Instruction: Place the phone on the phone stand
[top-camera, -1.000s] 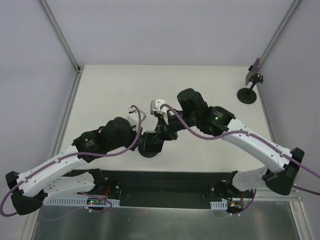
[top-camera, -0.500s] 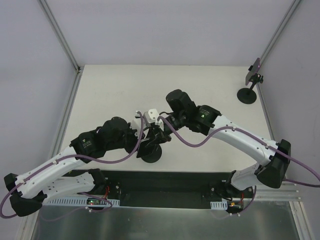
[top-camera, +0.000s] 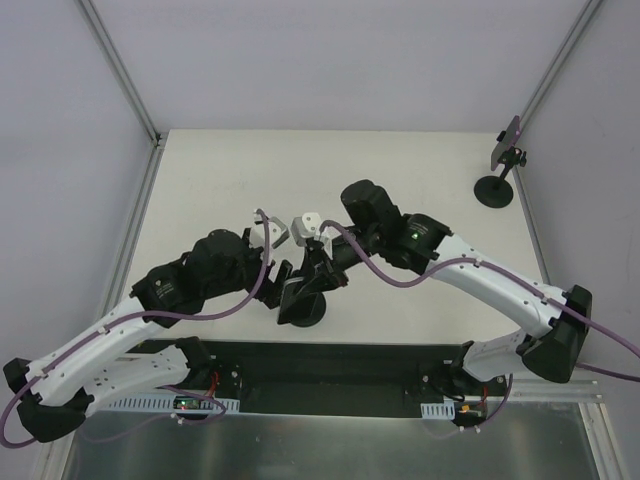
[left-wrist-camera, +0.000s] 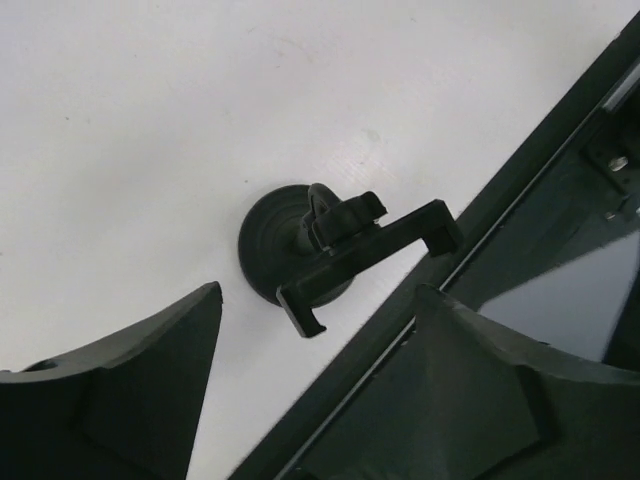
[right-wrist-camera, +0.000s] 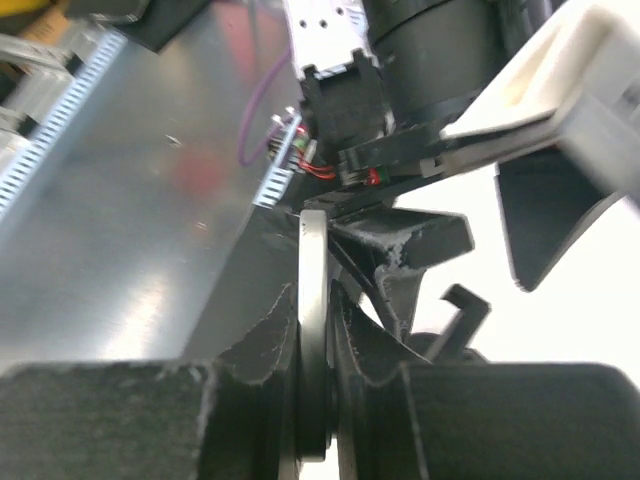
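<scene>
The black phone stand (left-wrist-camera: 330, 245) sits on its round base (top-camera: 305, 312) close to the table's near edge, its hooked cradle bare in the left wrist view. My left gripper (left-wrist-camera: 320, 300) hangs open just above and beside the cradle, with nothing between its fingers (left-wrist-camera: 150, 380). The phone (right-wrist-camera: 313, 330) shows edge-on as a thin silver-rimmed slab, and my right gripper (right-wrist-camera: 315, 310) is shut on it. The phone hangs just above the stand, whose cradle hook (right-wrist-camera: 460, 305) shows behind the phone. Seen from above, both grippers (top-camera: 285, 272) (top-camera: 320, 268) crowd over the stand.
A second black stand (top-camera: 497, 185) with a dark slab on top stands at the far right of the table. The black strip (left-wrist-camera: 400, 340) along the table's near edge runs right beside the phone stand. Purple cables loop over both arms.
My left gripper has opened and drawn back a little to the left. The right arm has shifted slightly over the stand, still holding the phone.
</scene>
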